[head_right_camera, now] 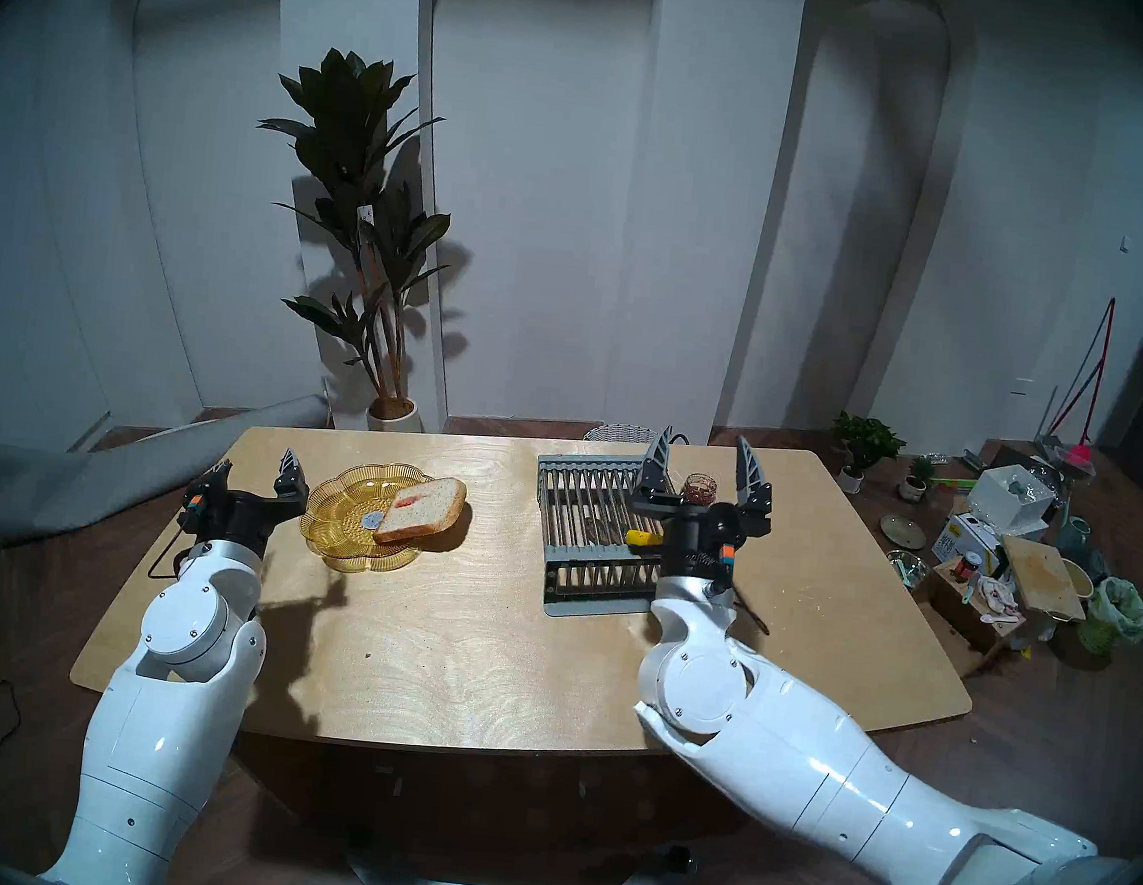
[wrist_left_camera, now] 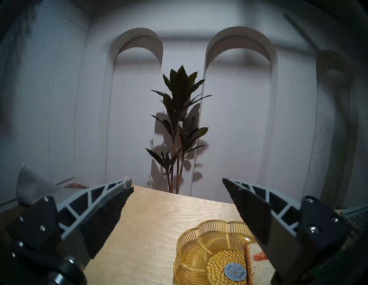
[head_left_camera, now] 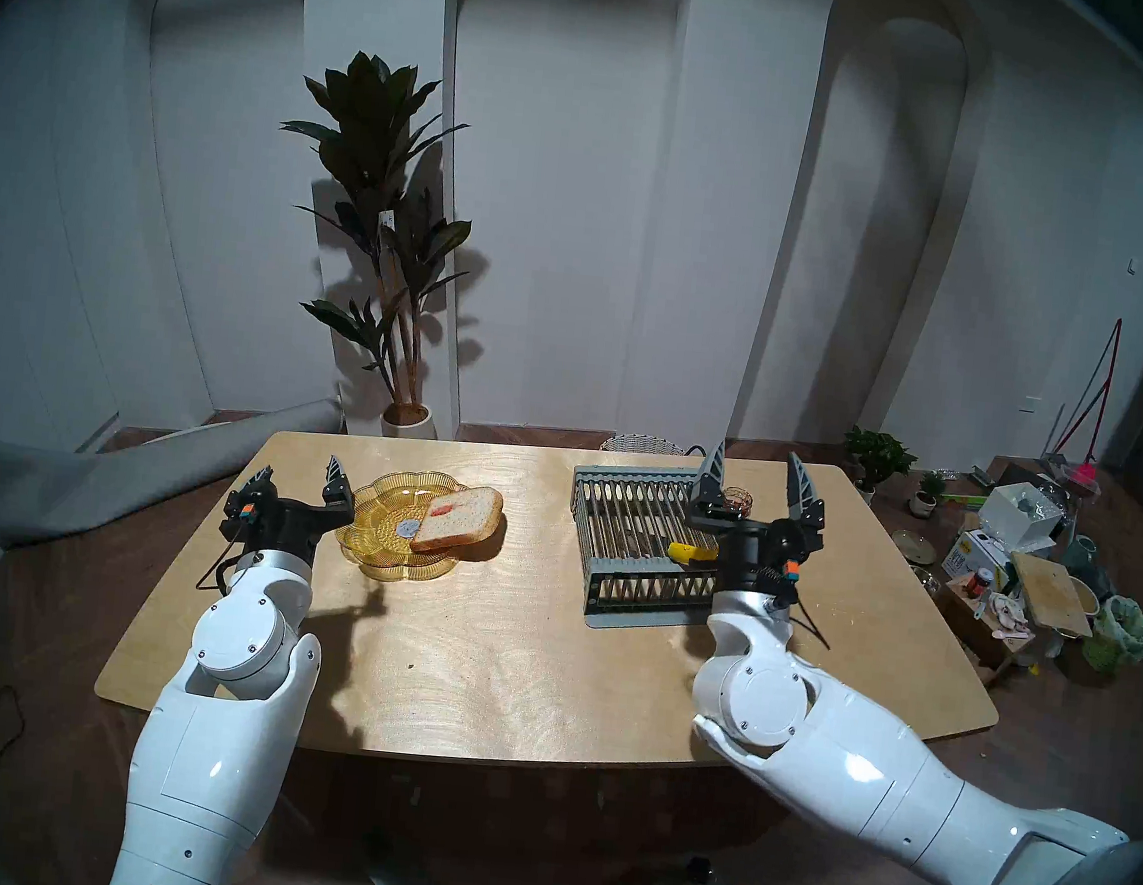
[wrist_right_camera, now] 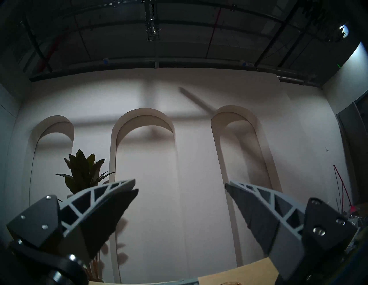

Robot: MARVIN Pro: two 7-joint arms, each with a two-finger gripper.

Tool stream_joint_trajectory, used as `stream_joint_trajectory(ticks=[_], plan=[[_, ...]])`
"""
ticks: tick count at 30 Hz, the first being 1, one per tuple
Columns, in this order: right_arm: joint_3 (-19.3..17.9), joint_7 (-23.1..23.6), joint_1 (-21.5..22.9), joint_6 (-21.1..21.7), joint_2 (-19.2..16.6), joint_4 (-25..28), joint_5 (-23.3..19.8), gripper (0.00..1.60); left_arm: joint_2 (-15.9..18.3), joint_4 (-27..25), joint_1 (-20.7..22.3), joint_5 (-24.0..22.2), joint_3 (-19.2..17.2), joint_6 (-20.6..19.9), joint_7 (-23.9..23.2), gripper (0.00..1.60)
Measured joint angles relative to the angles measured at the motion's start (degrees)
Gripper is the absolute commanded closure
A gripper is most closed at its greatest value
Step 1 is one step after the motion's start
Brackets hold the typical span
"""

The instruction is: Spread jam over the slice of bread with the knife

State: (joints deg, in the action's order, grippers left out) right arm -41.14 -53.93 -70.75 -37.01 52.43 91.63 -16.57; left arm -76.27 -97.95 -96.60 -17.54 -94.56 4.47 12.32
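Table (head_left_camera: 533,671) pale wood; white arched wall (head_left_camera: 576,223), potted plant (head_left_camera: 379,239) behind; both end effectors released, empty.

Both head views look down from above and behind the two arms onto the wooden table (head_left_camera: 536,637), facing the arched wall; they show nearly the same scene, slightly shifted sideways; the left wrist view sits low and close over the table's left part, facing level toward the tall potted plant (wrist_left_camera: 179,127), and shares the amber glass plate (wrist_left_camera: 201,248) with the head views; the right wrist view tilts upward to the wall and ceiling, sharing the arches and plant.
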Motion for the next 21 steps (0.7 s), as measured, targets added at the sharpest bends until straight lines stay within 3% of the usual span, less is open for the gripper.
stream_joint_trajectory(ticks=[8, 21], plan=[[-1.8, 3.9, 2.4, 8.3, -4.3, -0.1, -6.2, 0.00, 0.8, -1.1, 0.4, 0.7, 1.0, -1.8, -1.0, 0.00], [-2.3, 16.4, 6.5, 23.4, -8.3, -0.1, -19.1, 0.00, 2.3, -1.5, 2.4, 2.0, 2.4, -5.3, -2.2, 0.00]])
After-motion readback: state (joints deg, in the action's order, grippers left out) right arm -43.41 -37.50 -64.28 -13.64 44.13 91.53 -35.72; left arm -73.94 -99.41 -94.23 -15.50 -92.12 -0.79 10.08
